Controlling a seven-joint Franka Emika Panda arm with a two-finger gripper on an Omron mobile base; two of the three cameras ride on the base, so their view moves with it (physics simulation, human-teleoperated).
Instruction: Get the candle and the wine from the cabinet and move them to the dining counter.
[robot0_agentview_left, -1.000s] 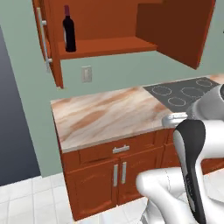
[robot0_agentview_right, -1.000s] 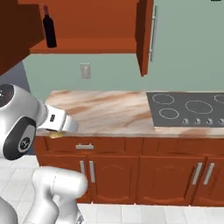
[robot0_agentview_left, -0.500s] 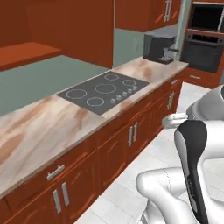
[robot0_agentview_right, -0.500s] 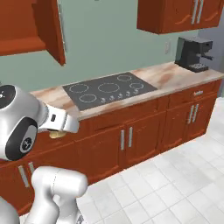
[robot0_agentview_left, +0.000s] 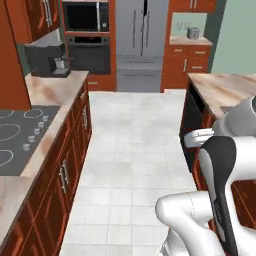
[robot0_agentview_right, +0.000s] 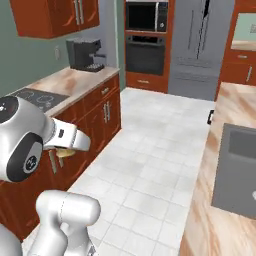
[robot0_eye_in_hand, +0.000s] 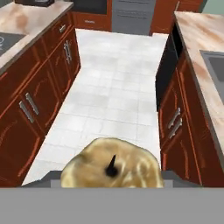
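The candle (robot0_eye_in_hand: 111, 169), a squat yellowish-tan cylinder with a short dark wick, is held in the end effector (robot0_eye_in_hand: 112, 183), whose jaws stand fairly wide, closed against its sides; in the hand view it sits at the bottom of the picture, above the white tiled floor (robot0_eye_in_hand: 114, 92) of the aisle. In the right base view a sliver of the candle (robot0_agentview_right: 65, 152) is seen under the white hand, beside the lower drawer cabinets (robot0_agentview_right: 100, 117). The dining counter (robot0_eye_in_hand: 205, 52), with its tan-brown marble pattern, is seen along the right side of the aisle, and its inset steel sink (robot0_agentview_right: 237, 170) is seen in the right base view. On the opposite side runs the wall worktop (robot0_agentview_left: 47, 100), in which a black stovetop (robot0_agentview_left: 17, 137) is set and on which a dark coffee machine (robot0_agentview_left: 50, 59) stands farther along. At the far end of the aisle a built-in oven (robot0_agentview_left: 90, 52) and a grey refrigerator (robot0_agentview_left: 137, 42) are seen.
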